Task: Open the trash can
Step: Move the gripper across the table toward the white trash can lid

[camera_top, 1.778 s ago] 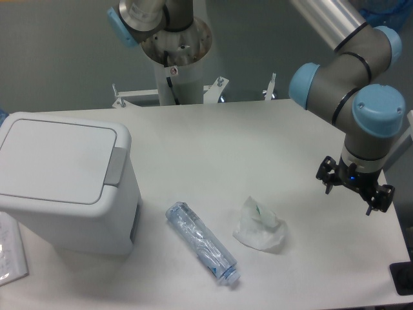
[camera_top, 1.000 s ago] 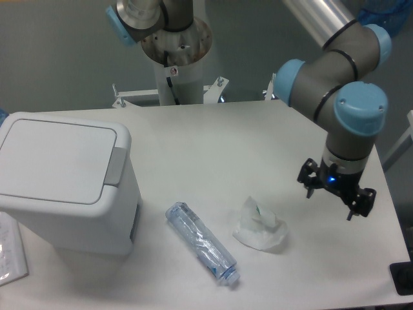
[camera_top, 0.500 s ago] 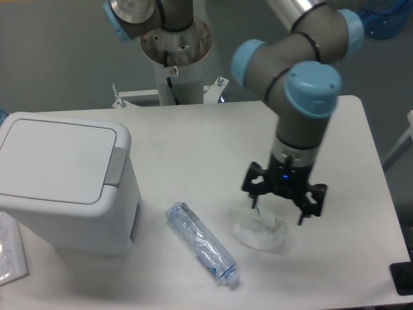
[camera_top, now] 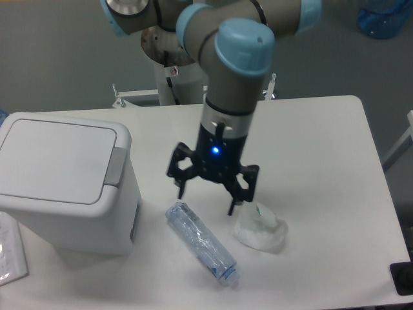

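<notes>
At the far left edge, low in the frame, one sheet of paper (camera_top: pixel 10 248) lies partly out of view, tucked beside the base of the one trash can (camera_top: pixel 64 187). The trash can fills the left side of the frame, standing upright on the white counter (camera_top: pixel 310 142); its flat lid (camera_top: pixel 55 160) is down, and the single grey latch tab (camera_top: pixel 116 165) sits at the lid's right edge.

To the right of the can, in the lower middle, one clear plastic bottle (camera_top: pixel 201 242) lies on its side, slanting down toward the lower right, its cap end nearest the bottom edge. Just above it hangs the one end effector (camera_top: pixel 208 196) — black, with a blue light glowing on its body. Its two fingers are spread well apart and hold nothing; the left one points down beside the bottle's upper end, the right one close to the wrapper next along. The arm (camera_top: pixel 235 71) rises from it to the top centre of the frame.

Right of the bottle, one crumpled white wrapper (camera_top: pixel 260 229) rests on the counter — apart from the bottle.
</notes>
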